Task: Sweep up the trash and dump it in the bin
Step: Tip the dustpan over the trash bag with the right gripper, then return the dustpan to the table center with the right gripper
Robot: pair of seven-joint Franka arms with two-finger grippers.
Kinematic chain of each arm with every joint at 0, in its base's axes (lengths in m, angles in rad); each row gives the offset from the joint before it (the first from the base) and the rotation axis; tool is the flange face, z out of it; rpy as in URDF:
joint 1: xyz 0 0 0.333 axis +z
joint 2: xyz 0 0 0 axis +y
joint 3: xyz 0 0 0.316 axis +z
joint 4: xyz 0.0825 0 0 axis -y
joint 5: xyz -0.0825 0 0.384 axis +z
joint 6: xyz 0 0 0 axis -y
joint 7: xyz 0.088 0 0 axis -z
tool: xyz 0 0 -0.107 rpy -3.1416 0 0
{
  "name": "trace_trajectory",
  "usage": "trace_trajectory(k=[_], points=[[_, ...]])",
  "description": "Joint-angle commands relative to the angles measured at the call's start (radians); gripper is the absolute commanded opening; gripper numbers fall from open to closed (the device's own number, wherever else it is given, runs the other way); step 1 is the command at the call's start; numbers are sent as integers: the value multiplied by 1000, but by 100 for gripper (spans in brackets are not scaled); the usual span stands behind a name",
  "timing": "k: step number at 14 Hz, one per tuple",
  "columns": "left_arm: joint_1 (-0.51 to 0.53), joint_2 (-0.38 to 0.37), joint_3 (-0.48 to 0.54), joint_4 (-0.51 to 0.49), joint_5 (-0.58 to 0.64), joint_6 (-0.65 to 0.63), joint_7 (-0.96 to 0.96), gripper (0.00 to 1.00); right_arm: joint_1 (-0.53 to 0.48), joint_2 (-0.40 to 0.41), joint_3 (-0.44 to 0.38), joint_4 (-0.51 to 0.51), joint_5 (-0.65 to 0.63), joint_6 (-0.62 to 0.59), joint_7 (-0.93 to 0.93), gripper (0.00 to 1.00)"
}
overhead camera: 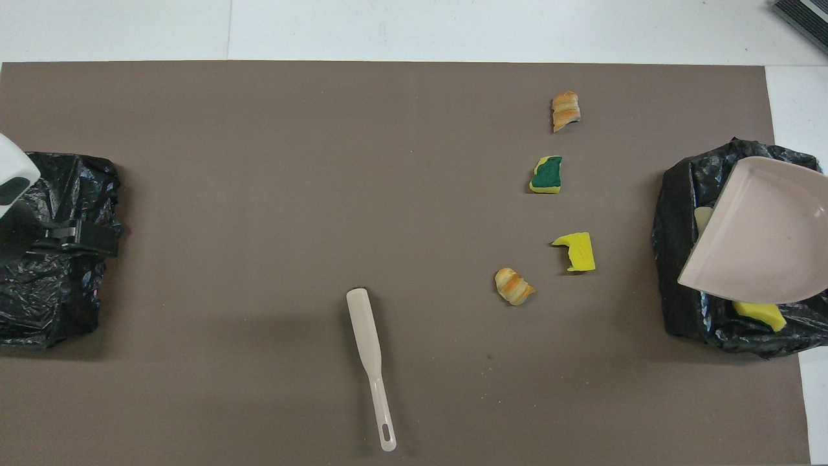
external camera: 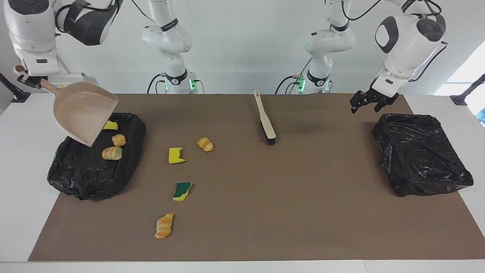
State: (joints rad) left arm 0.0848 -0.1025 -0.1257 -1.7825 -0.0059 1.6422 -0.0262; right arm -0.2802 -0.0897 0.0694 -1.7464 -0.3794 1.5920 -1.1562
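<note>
Beige dustpan (external camera: pixel 83 113) pinched by its handle in right gripper (external camera: pixel 25 80), tilted over black bin (external camera: pixel 94 167) – three trash pieces (external camera: pixel 112 152) inside, four at its three o'clock in the facing view, left gripper (external camera: pixel 365 102) spread over second bin (external camera: pixel 420 155)

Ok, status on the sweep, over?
Right pincer shut on dustpan, raised over bin. Left pincer open, empty. Three trash pieces binned, four on mat. Path clear.
</note>
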Motion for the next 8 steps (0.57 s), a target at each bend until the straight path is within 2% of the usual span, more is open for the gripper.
trace_trajectory(k=[1, 5, 8], points=[[-7, 14, 0, 52, 17, -54, 11, 100, -4, -21, 76, -25, 92, -33, 302, 0], [-46, 3, 0, 29, 15, -39, 11, 100, -1, -1, 154, -36, 265, -21, 697, 0], [-94, -2, 0, 26, 4, -39, -3, 100, 107, 44, 159, -35, 330, 26, 941, 0]])
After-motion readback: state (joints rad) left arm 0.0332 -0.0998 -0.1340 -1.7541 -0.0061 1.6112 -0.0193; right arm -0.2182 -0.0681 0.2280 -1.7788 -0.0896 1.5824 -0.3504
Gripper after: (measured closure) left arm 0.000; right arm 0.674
